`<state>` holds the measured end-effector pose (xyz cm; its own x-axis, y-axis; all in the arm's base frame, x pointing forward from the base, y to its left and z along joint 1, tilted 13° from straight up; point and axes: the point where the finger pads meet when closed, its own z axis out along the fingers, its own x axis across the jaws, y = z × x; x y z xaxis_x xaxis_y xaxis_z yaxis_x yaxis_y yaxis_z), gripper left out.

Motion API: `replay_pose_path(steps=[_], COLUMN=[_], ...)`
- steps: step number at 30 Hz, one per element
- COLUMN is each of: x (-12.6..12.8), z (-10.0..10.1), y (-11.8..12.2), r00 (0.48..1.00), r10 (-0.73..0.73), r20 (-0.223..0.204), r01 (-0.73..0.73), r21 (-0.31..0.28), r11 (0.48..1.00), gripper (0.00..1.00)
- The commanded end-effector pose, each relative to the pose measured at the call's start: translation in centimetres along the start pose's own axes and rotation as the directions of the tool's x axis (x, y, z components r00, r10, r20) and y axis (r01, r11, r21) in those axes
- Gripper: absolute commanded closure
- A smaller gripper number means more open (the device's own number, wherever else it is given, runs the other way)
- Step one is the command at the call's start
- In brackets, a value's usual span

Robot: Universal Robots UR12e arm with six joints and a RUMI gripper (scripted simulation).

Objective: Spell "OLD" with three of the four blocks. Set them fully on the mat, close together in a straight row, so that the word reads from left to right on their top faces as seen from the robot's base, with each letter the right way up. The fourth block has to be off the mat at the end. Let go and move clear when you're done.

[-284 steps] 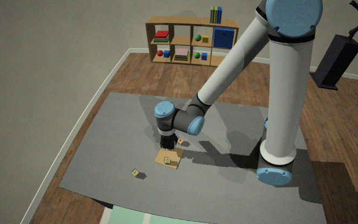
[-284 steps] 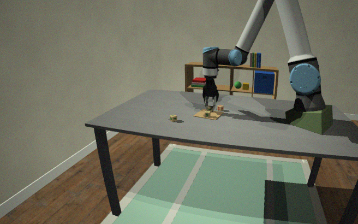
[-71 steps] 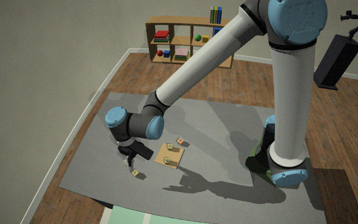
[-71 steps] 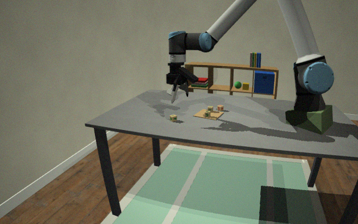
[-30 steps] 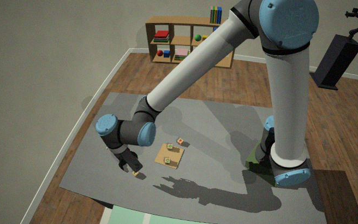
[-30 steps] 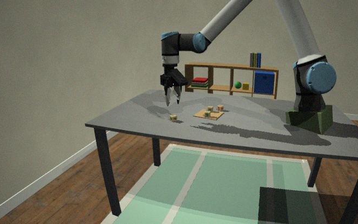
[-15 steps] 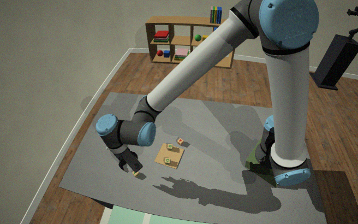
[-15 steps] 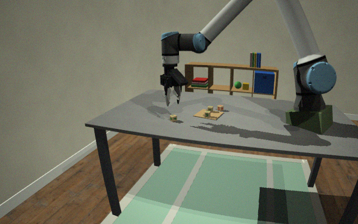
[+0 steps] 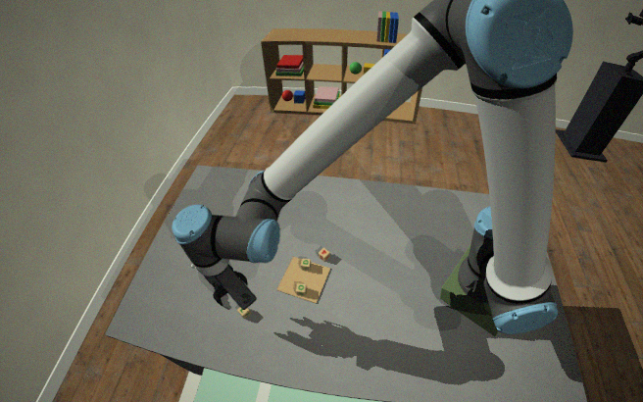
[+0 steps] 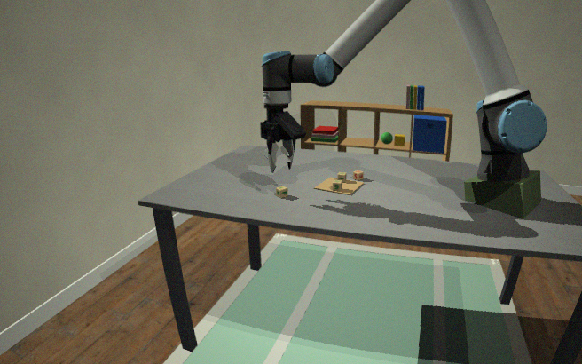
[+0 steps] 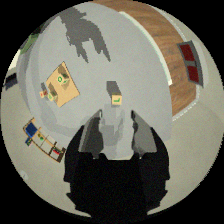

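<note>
Green-lettered block (image 9: pixel 243 312) (image 10: pixel 281 192) (image 11: pixel 116 100) lies off mat (image 9: pixel 288 281) (image 10: pixel 324 185) (image 11: pixel 72 93); gripper (image 9: pixel 234 305) (image 10: pixel 280 170) (image 11: pixel 116 110), part-open and empty, could knock it askew if lowered off-centre.

Tan mat (image 9: pixel 291 289) (image 10: pixel 323 185) (image 11: pixel 71 95); beyond mat, grey tabletop (image 9: pixel 189 309) (image 10: pixel 221 194) (image 11: pixel 145 75); on mat, pale-wood blocks (image 9: pixel 300 287) (image 10: pixel 337 185) (image 11: pixel 61 79) with green letters; beside mat, block (image 9: pixel 323 253) (image 10: pixel 357 175) (image 11: pixel 43 94) with red marking.

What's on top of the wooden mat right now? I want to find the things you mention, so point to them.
Two blocks with green letters, one (image 9: pixel 305 262) (image 10: pixel 342 176) and another (image 9: pixel 300 287) (image 10: pixel 336 185), stand apart on the mat (image 9: pixel 289 285) (image 10: pixel 325 185) (image 11: pixel 71 94). The patches directly beneath them are covered, so I can't see those.
</note>
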<state>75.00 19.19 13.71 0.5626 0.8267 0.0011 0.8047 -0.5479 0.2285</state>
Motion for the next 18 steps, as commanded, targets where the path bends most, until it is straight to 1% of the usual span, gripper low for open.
replay_pose_path(steps=[1,9,18], x=[0.0,0.0,0.1], z=[-0.1,0.2,1.0], y=[0.1,0.1,0.0], r00=[1.000,1.000,1.000], r10=[0.000,0.000,0.000], r20=[-0.001,-0.001,-0.001], r01=[0.000,0.000,0.000], r21=[-0.001,-0.001,-0.001], r11=[1.000,1.000,1.000], gripper=[0.60,0.60,0.60])
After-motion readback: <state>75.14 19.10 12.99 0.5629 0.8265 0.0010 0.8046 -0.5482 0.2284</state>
